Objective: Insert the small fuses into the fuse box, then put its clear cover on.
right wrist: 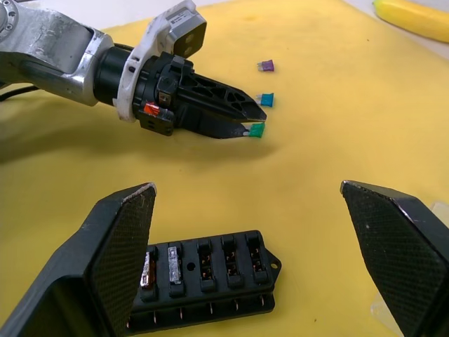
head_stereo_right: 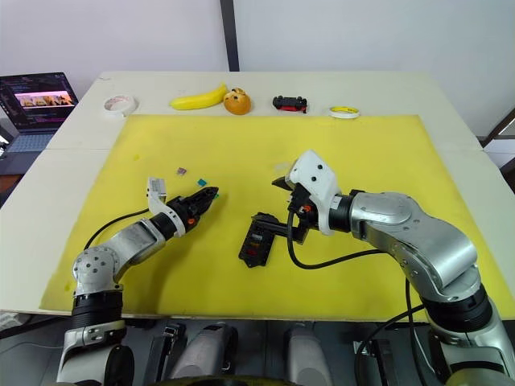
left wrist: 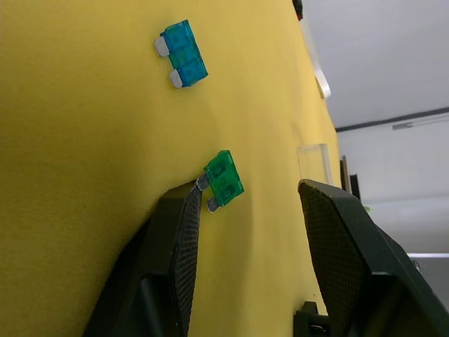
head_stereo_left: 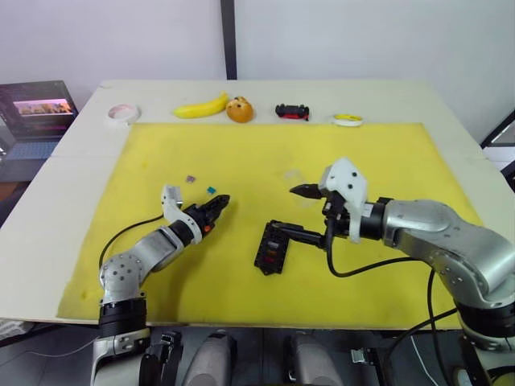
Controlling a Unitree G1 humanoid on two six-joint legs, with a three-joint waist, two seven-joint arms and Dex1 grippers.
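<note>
Lying nearest on the yellow mat (head_stereo_left: 241, 161), the fuse box (head_stereo_left: 271, 248) sits between the two arms; the right wrist view shows its slot rows with a red and a pale fuse seated at one end, the other slots open. The right tool (right wrist: 245, 260) hovers over the box, fingers spread wide, forearm reaching in from the right, low over the mat. The left tool (left wrist: 245, 239) points toward the mat's centre, fingers parted, the green fuse (left wrist: 224, 179) lying on the mat just at one fingertip. Beyond it lie the teal fuse (left wrist: 182, 62) and the purple fuse (right wrist: 266, 67). The clear cover (left wrist: 313, 163) rests further out. At the counter's (head_stereo_left: 418, 100) far edge — banana (head_stereo_left: 201, 106), toy car (head_stereo_left: 292, 111).
</note>
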